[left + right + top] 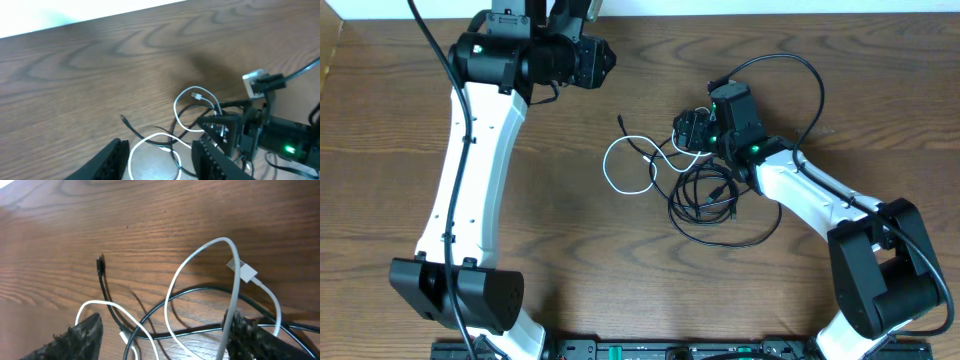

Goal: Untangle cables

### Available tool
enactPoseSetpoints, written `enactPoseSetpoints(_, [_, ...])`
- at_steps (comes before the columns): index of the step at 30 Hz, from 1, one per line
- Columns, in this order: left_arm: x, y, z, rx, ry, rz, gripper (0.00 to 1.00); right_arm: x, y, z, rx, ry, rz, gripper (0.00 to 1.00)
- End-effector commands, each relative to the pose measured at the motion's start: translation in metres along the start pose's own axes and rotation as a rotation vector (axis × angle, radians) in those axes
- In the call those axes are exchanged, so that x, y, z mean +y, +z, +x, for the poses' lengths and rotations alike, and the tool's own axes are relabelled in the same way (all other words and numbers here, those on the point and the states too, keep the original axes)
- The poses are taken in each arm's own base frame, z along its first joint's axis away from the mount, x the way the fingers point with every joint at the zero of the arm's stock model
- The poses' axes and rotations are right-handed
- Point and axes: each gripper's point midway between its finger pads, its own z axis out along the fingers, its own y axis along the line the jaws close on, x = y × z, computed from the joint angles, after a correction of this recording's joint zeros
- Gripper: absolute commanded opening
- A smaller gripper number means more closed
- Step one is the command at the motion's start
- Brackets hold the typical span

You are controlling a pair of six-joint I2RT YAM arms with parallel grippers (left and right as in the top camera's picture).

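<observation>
The cables lie tangled at mid-table. A white cable (606,168) forms a loop on the left, and thin black cables (733,200) coil to its right, with one black plug end (621,122) sticking out at the upper left. My right gripper (682,130) hangs open over the tangle's upper edge. In the right wrist view the white cable (172,287), its white plug (243,271) and black strands (200,291) lie between the spread fingers of the right gripper (165,340), unclamped. My left gripper (610,58) is open, up and to the left, apart from the cables.
The right arm's own thicker black wire (815,85) arcs above and right of the tangle. The left arm's white link (470,170) stretches along the left side. Bare wooden table (410,120) lies to the left; the table's far edge (100,20) shows in the left wrist view.
</observation>
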Motion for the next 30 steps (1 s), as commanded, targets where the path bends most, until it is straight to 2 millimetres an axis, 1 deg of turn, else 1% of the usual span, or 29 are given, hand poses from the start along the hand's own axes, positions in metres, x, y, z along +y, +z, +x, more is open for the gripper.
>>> enactPoseSetpoints(1, [-0.014, -0.009, -0.001, -0.016, 0.041, 0.055, 0.61, 0.004, 0.002, -0.002, 0.0, 0.008, -0.008, 0.71])
enactPoseSetpoints(2, [-0.014, -0.009, -0.001, -0.013, 0.04, 0.055, 0.67, 0.004, 0.002, -0.002, 0.002, 0.008, -0.006, 0.67])
enactPoseSetpoints(4, [-0.014, -0.009, 0.0, -0.009, 0.038, 0.055, 0.7, 0.004, 0.002, 0.0, 0.007, 0.009, -0.005, 0.54])
enactPoseSetpoints(5, [-0.014, -0.009, 0.001, -0.006, 0.039, 0.056, 0.71, 0.004, 0.002, 0.0, 0.01, 0.009, -0.009, 0.42])
enactPoseSetpoints(6, [-0.014, -0.009, 0.002, -0.003, 0.038, 0.056, 0.78, 0.005, 0.002, 0.0, 0.012, 0.013, -0.014, 0.22])
enactPoseSetpoints(7, [-0.014, -0.009, 0.002, -0.002, 0.038, 0.056, 0.81, 0.006, 0.002, 0.001, 0.014, 0.017, -0.017, 0.13])
enactPoseSetpoints(8, [-0.014, -0.009, 0.003, 0.0, 0.037, 0.056, 0.85, 0.006, 0.002, 0.001, 0.017, 0.02, -0.02, 0.01])
enactPoseSetpoints(10, [-0.014, -0.009, 0.003, 0.002, 0.036, 0.056, 0.88, 0.007, 0.002, 0.001, 0.019, 0.028, -0.022, 0.01])
enactPoseSetpoints(16, [-0.014, -0.008, 0.008, 0.02, 0.028, 0.058, 0.89, 0.017, 0.0, 0.002, 0.042, 0.025, -0.074, 0.01])
enactPoseSetpoints(19, [-0.014, -0.007, 0.011, 0.031, 0.026, 0.059, 0.89, 0.028, -0.004, -0.003, 0.052, 0.004, -0.115, 0.01])
enactPoseSetpoints(21, [-0.014, -0.007, 0.012, 0.036, 0.023, 0.059, 0.89, 0.034, -0.01, -0.012, 0.055, -0.024, -0.121, 0.01])
enactPoseSetpoints(25, [-0.013, -0.005, 0.015, 0.044, 0.02, 0.06, 0.89, 0.043, -0.033, -0.034, 0.066, -0.118, -0.096, 0.01])
enactPoseSetpoints(28, [-0.012, -0.002, 0.02, 0.058, 0.013, 0.061, 0.89, 0.048, -0.056, -0.056, 0.06, -0.176, -0.062, 0.01])
enactPoseSetpoints(30, [-0.011, 0.001, 0.025, 0.072, 0.007, 0.063, 0.89, 0.049, -0.074, -0.074, 0.044, -0.211, -0.026, 0.01])
